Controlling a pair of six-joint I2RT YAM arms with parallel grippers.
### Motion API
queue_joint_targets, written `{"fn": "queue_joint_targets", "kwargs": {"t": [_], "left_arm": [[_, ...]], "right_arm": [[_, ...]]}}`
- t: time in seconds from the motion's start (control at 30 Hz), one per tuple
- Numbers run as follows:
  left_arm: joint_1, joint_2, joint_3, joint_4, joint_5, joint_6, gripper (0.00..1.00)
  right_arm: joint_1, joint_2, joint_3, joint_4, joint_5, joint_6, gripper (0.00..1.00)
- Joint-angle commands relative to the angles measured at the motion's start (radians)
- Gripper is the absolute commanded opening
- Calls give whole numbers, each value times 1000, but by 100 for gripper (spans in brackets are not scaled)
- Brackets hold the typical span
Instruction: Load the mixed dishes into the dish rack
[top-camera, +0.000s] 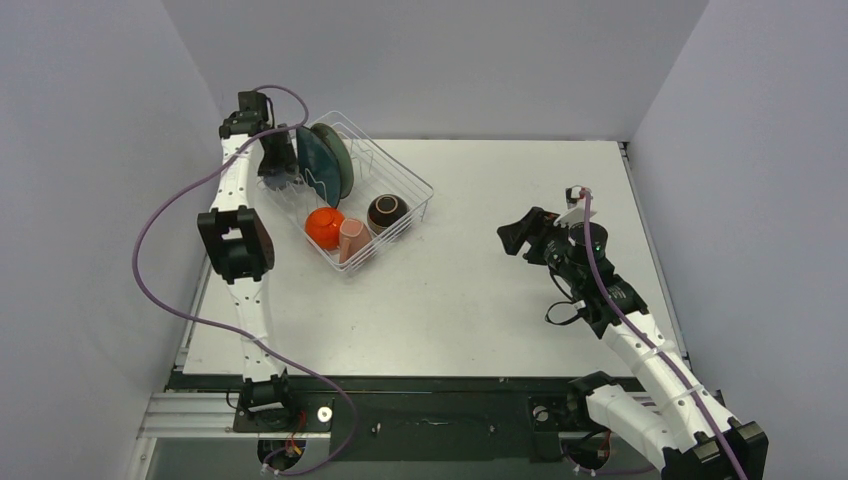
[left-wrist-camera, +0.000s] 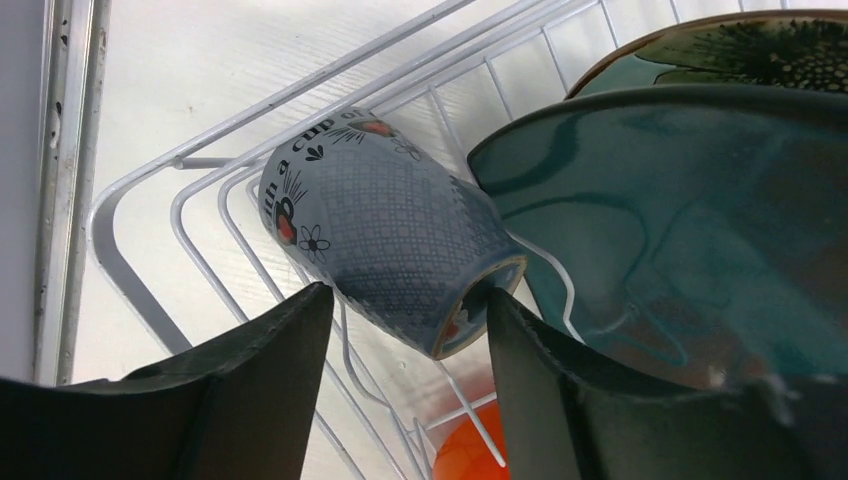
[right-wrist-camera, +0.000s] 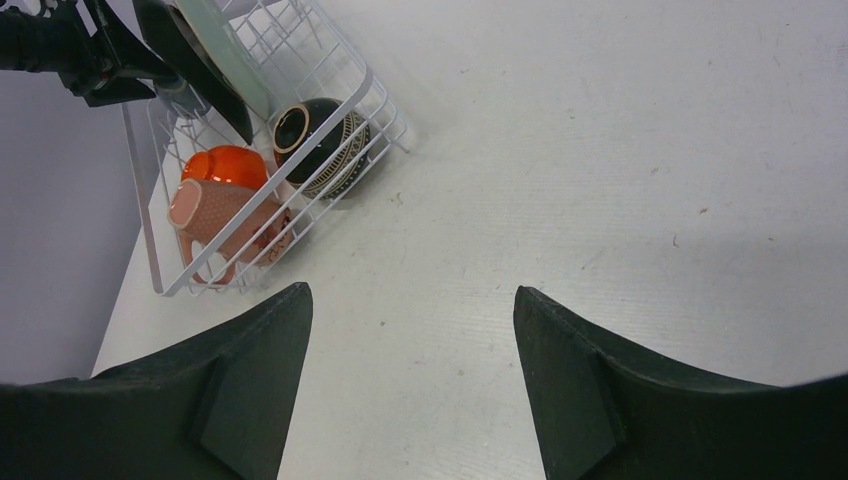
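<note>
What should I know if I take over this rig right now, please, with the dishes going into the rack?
Left gripper: over the far left corner of the dish rack, jaws apart at the near end of the grey-blue mug; contact unclear.
Right gripper: open, empty, above the table, right of the rack.
In the rack: dark-teal plate and pale-teal plate upright; orange-red bowl, pink mug and brown bowl at the near end; grey-blue mug lying tilted in the corner.
Done: all six dishes are in.
Left: check that the mug sits steady, then withdraw the left arm.
</note>
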Motion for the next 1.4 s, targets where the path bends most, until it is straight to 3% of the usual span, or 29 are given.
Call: {"fn": "queue_joint_targets", "kwargs": {"t": [0.0, 0.13, 0.27, 0.5, 0.63, 0.8, 0.93, 1.07, 1.2, 1.37], "left_arm": [[57, -16, -13, 4, 24, -39, 51], [129, -27, -53, 64, 161, -144, 39], [176, -42, -100, 121, 209, -242, 28], [222, -137, -277, 317, 244, -423, 23], [221, -116, -247, 306, 248, -428, 28], [223, -23, -68, 178, 208, -387, 31], [209, -59, -100, 191, 128, -309, 31], [189, -134, -175, 260, 91, -224, 42], [151, -122, -129, 198, 108, -149, 54], [124, -159, -184, 220, 99, -99, 60]], "right_arm": [[-6, 1, 10, 58, -19, 14, 69], [-6, 3, 12, 60, -26, 15, 69], [-5, 3, 10, 62, -25, 16, 69], [-4, 3, 2, 69, -26, 21, 69], [-6, -1, -3, 72, -27, 22, 69], [-5, 6, -2, 77, -33, 23, 69], [-5, 4, -3, 80, -35, 24, 69], [-6, 9, -3, 89, -42, 29, 69], [-4, 22, -3, 104, -54, 41, 69], [-5, 21, -4, 103, -59, 47, 69]]}}
